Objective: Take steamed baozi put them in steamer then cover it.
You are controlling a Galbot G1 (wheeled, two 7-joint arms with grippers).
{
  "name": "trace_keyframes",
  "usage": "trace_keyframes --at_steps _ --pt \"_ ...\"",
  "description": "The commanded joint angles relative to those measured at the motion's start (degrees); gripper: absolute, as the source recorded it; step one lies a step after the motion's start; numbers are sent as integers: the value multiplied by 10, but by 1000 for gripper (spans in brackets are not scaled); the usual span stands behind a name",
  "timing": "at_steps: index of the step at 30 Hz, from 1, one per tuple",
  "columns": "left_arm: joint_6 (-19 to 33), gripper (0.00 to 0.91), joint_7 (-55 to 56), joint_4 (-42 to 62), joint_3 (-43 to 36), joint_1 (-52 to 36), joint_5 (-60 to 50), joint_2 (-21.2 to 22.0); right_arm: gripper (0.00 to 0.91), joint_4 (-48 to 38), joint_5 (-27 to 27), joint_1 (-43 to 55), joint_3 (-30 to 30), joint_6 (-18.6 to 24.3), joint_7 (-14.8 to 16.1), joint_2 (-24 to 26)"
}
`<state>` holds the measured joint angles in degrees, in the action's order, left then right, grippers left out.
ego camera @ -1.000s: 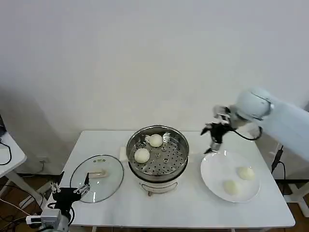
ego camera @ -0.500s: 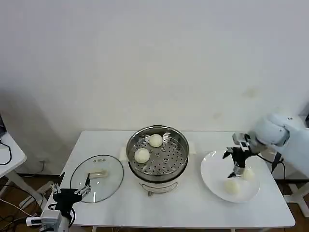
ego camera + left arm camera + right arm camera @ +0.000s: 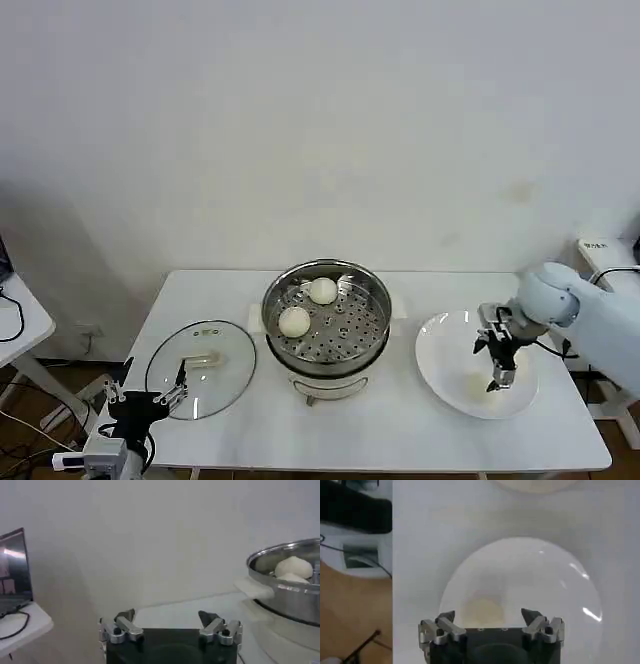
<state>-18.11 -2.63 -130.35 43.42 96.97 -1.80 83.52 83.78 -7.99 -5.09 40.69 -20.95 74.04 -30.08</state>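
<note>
Two baozi (image 3: 307, 306) already sit on the perforated tray of the steamer (image 3: 326, 318); remaining ones lie on the white plate (image 3: 445, 352), glass lid (image 3: 200, 368) off on the bench (image 3: 380, 425). Right claw (image 3: 497, 362) spread low over a plate bun (image 3: 483, 611). Left claw (image 3: 170, 626) spread, parked beside the bench.

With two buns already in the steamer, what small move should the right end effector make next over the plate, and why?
Probably lower a little further and close on the bun. The right end effector hangs open just above the white plate, with a baozi lying between its fingers in the wrist view, not yet gripped. Two baozi sit in the steamer.
</note>
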Motion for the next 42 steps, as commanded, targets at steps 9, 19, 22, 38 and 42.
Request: trace_keyframes --at_steps 9,19,22,38,42 --pt "-2 907 -2 10 2 -5 -2 -1 907 -49 -67 -22 -3 39 10 -38" --pt "-2 907 -4 22 4 -13 -2 -2 907 -53 -86 -34 -7 40 17 -39" --pt "-2 907 -4 23 3 -14 -2 -3 907 -56 -87 -38 -6 41 15 -39" --pt "-2 907 -4 32 6 -18 0 -4 907 -68 -100 -44 -4 45 12 -58" --pt "-2 907 -5 33 5 -21 0 -3 907 -68 -104 -50 -7 44 7 -61"
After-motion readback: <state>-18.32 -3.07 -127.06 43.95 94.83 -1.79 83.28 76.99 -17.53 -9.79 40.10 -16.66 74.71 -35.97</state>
